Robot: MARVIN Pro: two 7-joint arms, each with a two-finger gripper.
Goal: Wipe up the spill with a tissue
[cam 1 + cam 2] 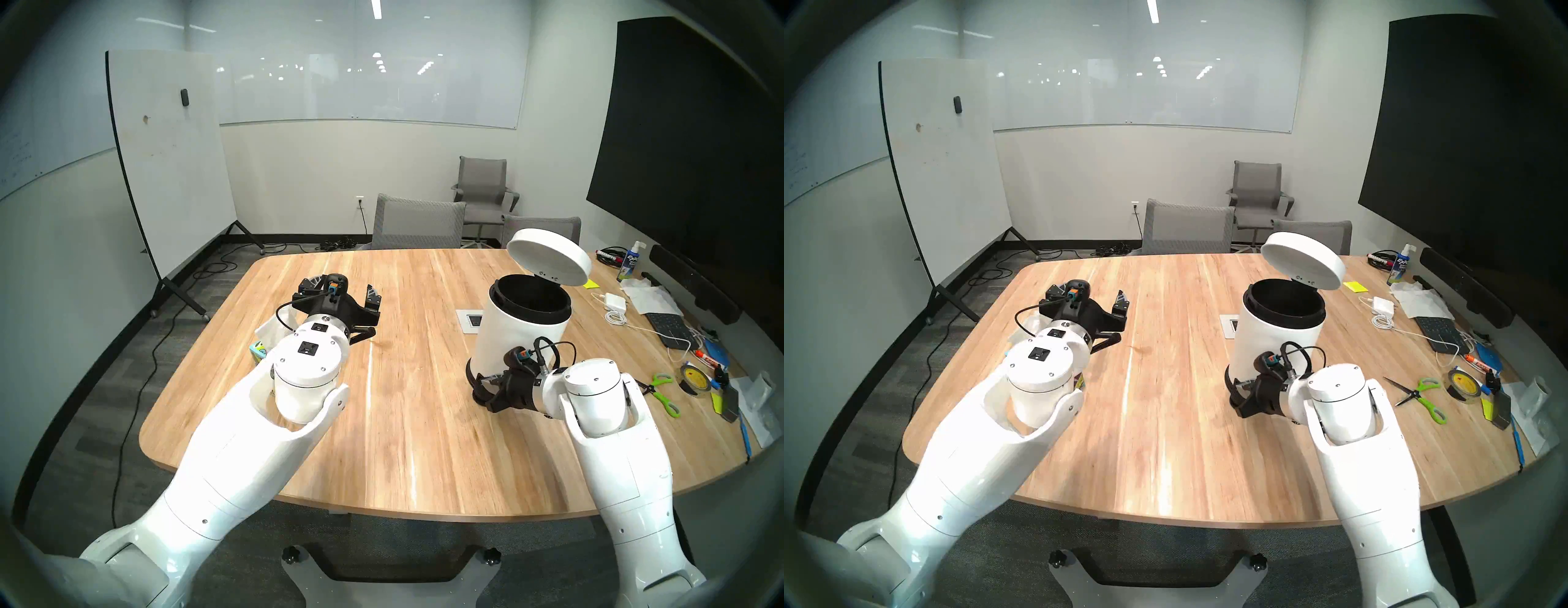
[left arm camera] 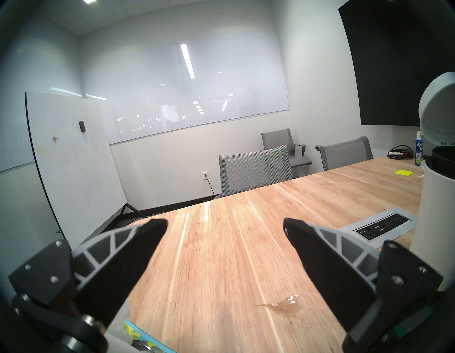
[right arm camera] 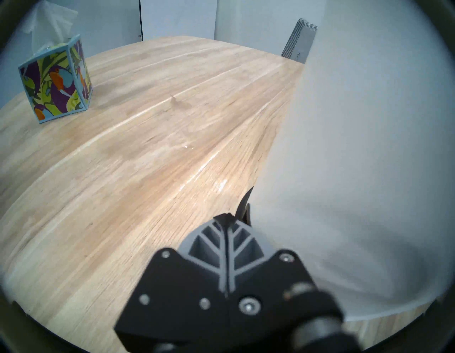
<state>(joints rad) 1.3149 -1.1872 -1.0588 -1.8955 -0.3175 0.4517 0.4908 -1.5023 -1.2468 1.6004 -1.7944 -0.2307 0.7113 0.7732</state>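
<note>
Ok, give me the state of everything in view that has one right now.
Left gripper: open, empty.
Right gripper: shut, holding nothing visible, at the bin's base.
Trash bin: upright.
Bin lid: raised open.
Spill: wet on the table, not wiped.
Tissue box: upright, a tissue sticking out the top.

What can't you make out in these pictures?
- Tissue box: in both head views the left arm covers nearly all of it.
- Bin inside: black in the head views; contents unreadable.
- Right tool: the bin is blurred in its wrist view, so whether its tips touch the bin's foot is unclear.
- Spill: barely a faint mark in the head views.
</note>
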